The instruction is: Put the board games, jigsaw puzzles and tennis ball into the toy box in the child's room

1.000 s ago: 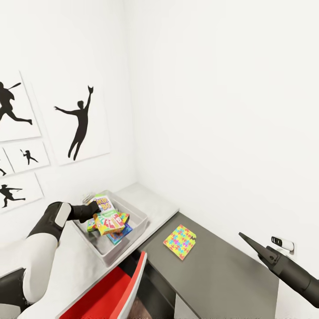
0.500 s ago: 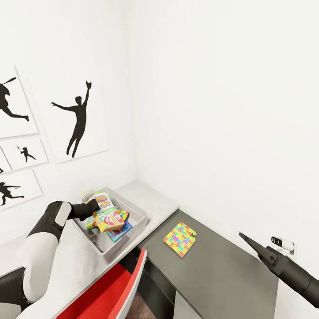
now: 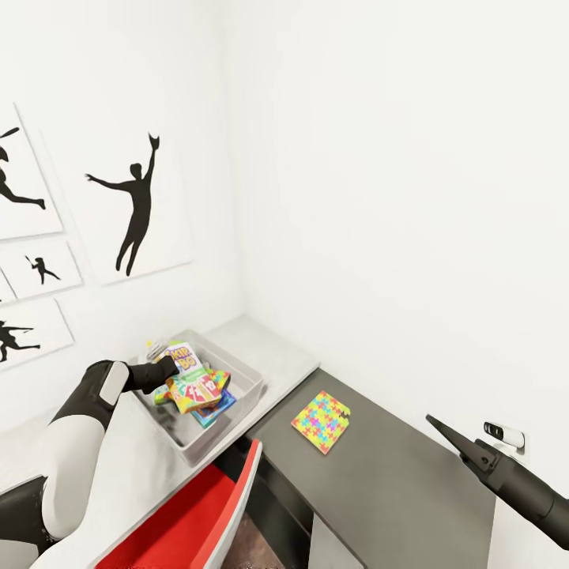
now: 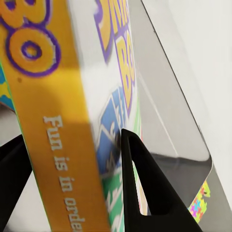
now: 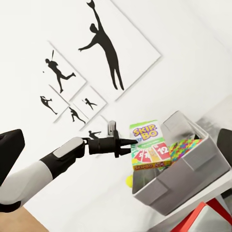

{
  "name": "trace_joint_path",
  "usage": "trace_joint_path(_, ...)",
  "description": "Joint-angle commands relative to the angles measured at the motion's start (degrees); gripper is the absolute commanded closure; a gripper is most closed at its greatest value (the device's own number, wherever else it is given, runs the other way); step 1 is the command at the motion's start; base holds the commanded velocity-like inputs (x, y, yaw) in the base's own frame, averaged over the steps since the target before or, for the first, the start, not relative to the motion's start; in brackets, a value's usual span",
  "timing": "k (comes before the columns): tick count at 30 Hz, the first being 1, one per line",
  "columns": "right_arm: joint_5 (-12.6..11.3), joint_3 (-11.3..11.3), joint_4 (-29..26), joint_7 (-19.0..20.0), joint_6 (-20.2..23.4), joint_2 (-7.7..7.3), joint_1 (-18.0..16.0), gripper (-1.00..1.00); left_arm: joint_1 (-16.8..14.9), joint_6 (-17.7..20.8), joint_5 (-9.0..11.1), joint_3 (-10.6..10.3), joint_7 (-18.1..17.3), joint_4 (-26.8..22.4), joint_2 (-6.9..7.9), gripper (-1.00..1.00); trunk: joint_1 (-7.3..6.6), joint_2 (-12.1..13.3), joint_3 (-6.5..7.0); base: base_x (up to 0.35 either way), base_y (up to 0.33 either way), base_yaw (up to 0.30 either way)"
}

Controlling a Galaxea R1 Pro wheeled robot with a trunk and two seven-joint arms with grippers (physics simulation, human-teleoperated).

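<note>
- SKIP-BO box [image 3: 185,371] was clamped in the left gripper [image 4: 72,159], fingers pinched shut across its thin edge; it hung upright over the toy box [image 3: 251,385], low end down among the other game boxes.
- Right-wrist view confirmed it: left gripper [image 5: 126,143] held the card box [image 5: 149,150] at its 9 o'clock edge, print face toward the camera, above the bin's [image 5: 183,180] near wall.
- Handling, as a judgement: light, stiff card, probably glossy, so likely to slip under a weak pinch. An edge grip near one corner would let it swing; taking it nearer mid-edge should be steadier. Little risk of breakage, corners could dent.
- Bin sat on the table [image 3: 276,352] in the wall corner, at 7 o'clock from the head view's centre. A blue box [image 3: 213,412] lay flat on its floor, partly under the SKIP-BO box.
- Puzzle [image 3: 321,421], bright multicolour and flat, lay on the dark cabinet [image 3: 395,474] at 3 o'clock from the bin, outside it and well apart from both grippers. It lay flush on the surface; I'd expect to need an edge pinch or a slide to the rim.
- Something small and yellow-green [image 5: 129,181] showed just beside the bin's near corner; too small to tell if it was the ball.
- Right gripper [image 3: 454,438] hovered at 4 o'clock over the cabinet, holding nothing; the fingers were wide open.
</note>
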Motion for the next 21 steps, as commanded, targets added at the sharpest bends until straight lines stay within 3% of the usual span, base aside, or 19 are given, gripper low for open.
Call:
trace_joint_path(1, -0.14, -0.02, 0.01, 0.06, 0.49, -0.01, -0.05, -1.0, -0.09, 0.31, -0.23, 0.3, -0.33, -0.01, -0.04, 1.0, 0.04, -0.14, -0.23, 0.0, 0.0, 0.0)
trace_joint_path(21, -0.18, -0.02, 0.04, 0.18, 0.48, -0.01, -0.07, -1.0, -0.16, -0.47, -0.23, 0.3, -0.33, -0.02, -0.01, 1.0, 0.04, -0.14, -1.49, 0.0, 0.0, 0.0)
